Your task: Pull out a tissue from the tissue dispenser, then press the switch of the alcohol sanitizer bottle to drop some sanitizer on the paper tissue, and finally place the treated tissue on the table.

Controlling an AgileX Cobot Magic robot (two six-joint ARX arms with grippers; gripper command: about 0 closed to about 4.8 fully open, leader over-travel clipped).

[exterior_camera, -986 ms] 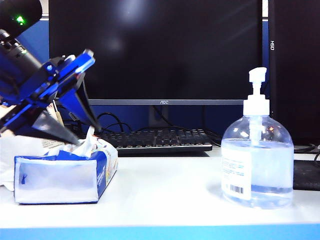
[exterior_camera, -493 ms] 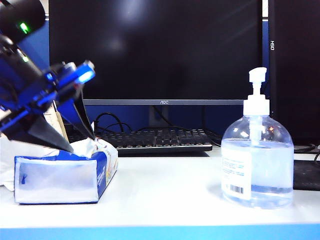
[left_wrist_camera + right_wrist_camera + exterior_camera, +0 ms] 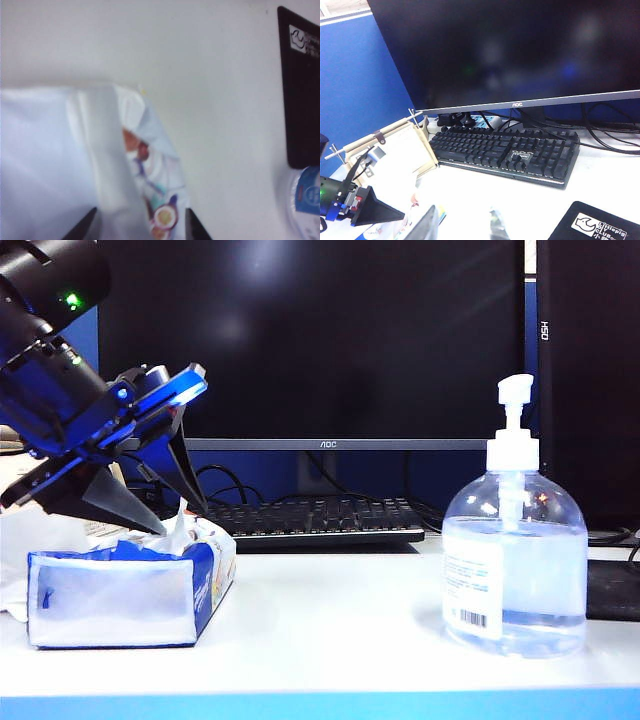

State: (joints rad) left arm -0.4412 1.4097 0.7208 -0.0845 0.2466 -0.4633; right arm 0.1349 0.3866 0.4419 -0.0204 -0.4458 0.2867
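The blue and white tissue dispenser (image 3: 110,600) lies at the left of the table (image 3: 330,615). A white tissue (image 3: 180,533) pokes up from its top. My left gripper (image 3: 184,520) slants down onto it, open, one finger on each side of the tuft. In the left wrist view the tissue (image 3: 112,170) runs between the dark fingertips (image 3: 86,227) without being pinched. The alcohol sanitizer bottle (image 3: 515,570) stands at the right, its white switch (image 3: 515,390) untouched. My right gripper (image 3: 462,227) appears only in its own wrist view, open and empty, above the table.
A black keyboard (image 3: 320,520) and a dark monitor (image 3: 320,340) stand at the back of the table. A desk calendar (image 3: 390,147) sits behind the pack. A black mouse pad (image 3: 612,590) lies at the far right, behind the bottle.
My left gripper dipped toward the pack, then shifted a little to the right, its fingers staying the same distance apart. The tissue tuft stays in the pack. The bottle has not moved.
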